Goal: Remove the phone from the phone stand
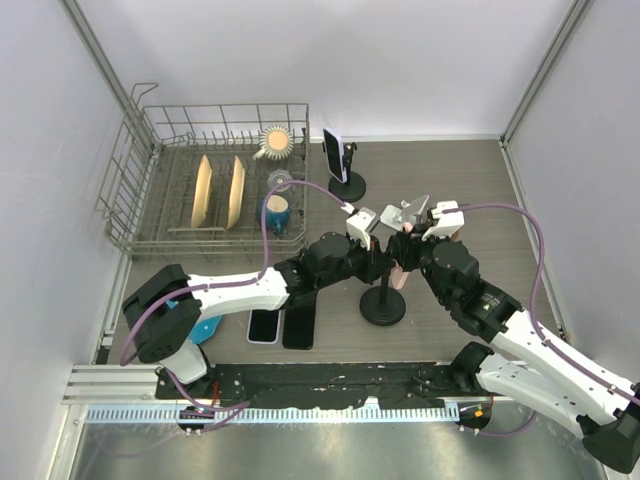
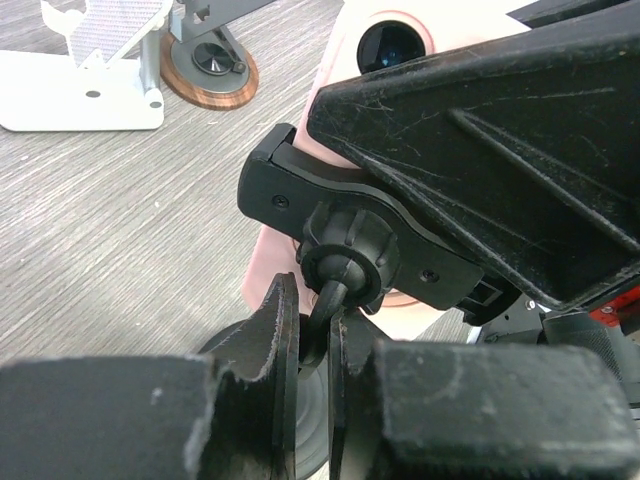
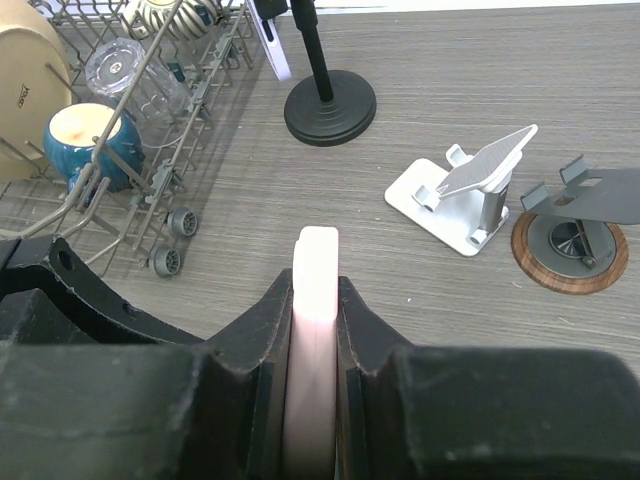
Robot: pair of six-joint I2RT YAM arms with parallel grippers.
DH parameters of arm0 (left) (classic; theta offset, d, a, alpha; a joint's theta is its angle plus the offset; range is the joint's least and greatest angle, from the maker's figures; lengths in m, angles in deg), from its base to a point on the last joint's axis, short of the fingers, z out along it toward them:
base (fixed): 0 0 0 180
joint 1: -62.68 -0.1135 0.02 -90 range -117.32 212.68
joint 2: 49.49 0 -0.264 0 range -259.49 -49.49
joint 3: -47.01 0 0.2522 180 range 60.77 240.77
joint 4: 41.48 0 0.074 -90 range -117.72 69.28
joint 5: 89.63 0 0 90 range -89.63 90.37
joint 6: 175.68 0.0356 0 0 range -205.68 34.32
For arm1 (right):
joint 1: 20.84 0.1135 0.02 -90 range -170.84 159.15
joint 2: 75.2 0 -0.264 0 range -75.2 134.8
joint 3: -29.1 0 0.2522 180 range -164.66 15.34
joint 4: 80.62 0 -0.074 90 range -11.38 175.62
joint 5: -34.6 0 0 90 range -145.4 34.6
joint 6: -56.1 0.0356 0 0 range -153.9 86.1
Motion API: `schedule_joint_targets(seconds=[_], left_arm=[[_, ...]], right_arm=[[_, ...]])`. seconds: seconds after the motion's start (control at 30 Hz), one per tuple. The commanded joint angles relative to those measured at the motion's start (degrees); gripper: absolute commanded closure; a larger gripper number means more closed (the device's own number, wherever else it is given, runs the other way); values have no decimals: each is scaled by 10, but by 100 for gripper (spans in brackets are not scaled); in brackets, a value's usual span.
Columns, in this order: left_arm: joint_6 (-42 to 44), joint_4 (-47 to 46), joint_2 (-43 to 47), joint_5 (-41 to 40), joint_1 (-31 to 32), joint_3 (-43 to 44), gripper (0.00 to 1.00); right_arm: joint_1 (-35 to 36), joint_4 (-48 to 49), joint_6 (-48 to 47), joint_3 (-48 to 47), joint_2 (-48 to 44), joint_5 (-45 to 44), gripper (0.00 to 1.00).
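pink phone [image 3: 316, 290] | upright, edge-on | clamped in black phone stand [image 1: 383, 306]

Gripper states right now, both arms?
Left gripper: closed on the phone stand's stem.
Right gripper: closed on the pink phone.

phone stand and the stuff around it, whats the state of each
pink phone: in the stand's clamp, gripped edge-on
phone stand: upright, stem pinched
left fingers: shut on phone stand's stem
right fingers: shut on pink phone
white stand: empty
far phone: mounted upright
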Motion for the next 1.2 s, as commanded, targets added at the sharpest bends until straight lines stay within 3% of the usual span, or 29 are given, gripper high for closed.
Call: schedule_joint_targets(seconds=[0.0,0.27,0.57,1.17], left_arm=[[-42,20,2,-283,-124,16,100],[-29,-17,28,-283,-123,-32,100],[51,-48,67,-319,-79,-49,100],[68,-91,85,-357,8,-88,100]], right_arm=[[40,-146,15,-11,-8,89,99],[39,-189,46,-31,-10,-18,99],[39,-240,108,-55,21,-158,99],[33,-283,180,-84,89,-294,99]])
